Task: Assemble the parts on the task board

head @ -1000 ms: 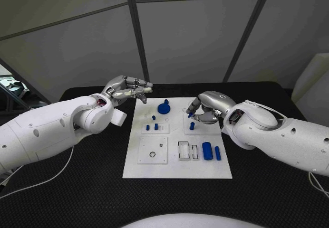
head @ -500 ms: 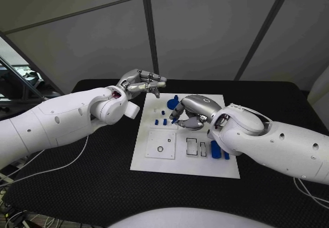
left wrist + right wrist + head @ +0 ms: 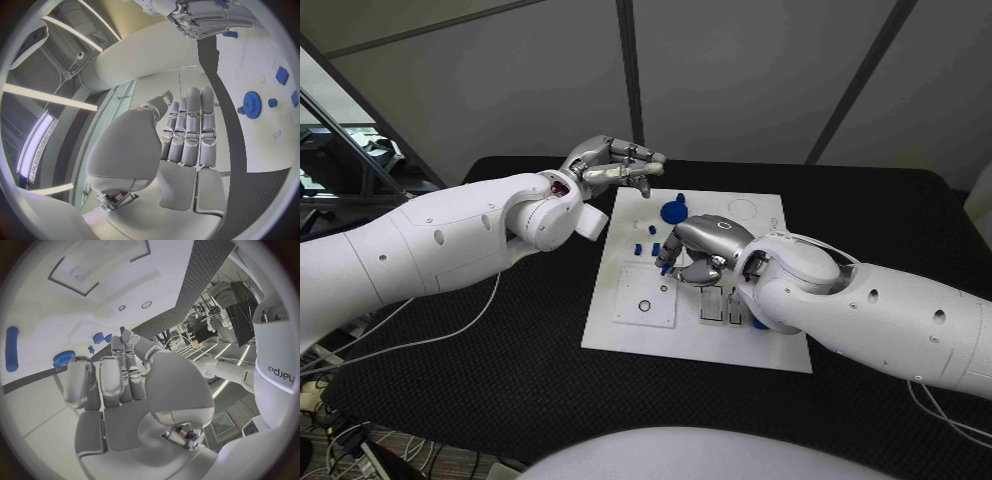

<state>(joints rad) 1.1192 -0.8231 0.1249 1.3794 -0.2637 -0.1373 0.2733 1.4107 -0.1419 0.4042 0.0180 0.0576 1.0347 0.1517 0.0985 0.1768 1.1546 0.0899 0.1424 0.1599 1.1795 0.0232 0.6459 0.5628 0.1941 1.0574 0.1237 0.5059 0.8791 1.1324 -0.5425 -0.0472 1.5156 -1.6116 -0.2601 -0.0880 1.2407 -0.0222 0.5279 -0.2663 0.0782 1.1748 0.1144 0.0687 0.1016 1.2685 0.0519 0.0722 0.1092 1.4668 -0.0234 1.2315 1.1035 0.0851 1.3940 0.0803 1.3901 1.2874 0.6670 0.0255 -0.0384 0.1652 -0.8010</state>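
Observation:
The white task board (image 3: 629, 335) lies in the middle of the black table. A blue gear (image 3: 675, 212) stands near its far edge, also seen in the left wrist view (image 3: 252, 104) and the right wrist view (image 3: 63, 359). Two small blue pegs (image 3: 648, 248) stand in the board's left part. My right hand (image 3: 698, 250) hovers low over the board's middle, next to these pegs, and pinches a small blue part (image 3: 665, 268) at its fingertips. My left hand (image 3: 617, 166) hangs above the board's far left corner, fingers curled in with nothing in them (image 3: 187, 132).
Two rectangular slots (image 3: 723, 304) and a ring-shaped recess (image 3: 645, 306) mark the board's near half. A long blue part (image 3: 759, 322) lies beside the slots, half hidden by my right forearm. Black mat surrounds the board on all sides.
The camera has shifted. My right hand has carried the small blue part from the board's right side across to the pegs left of the middle. The left hand has kept its place.

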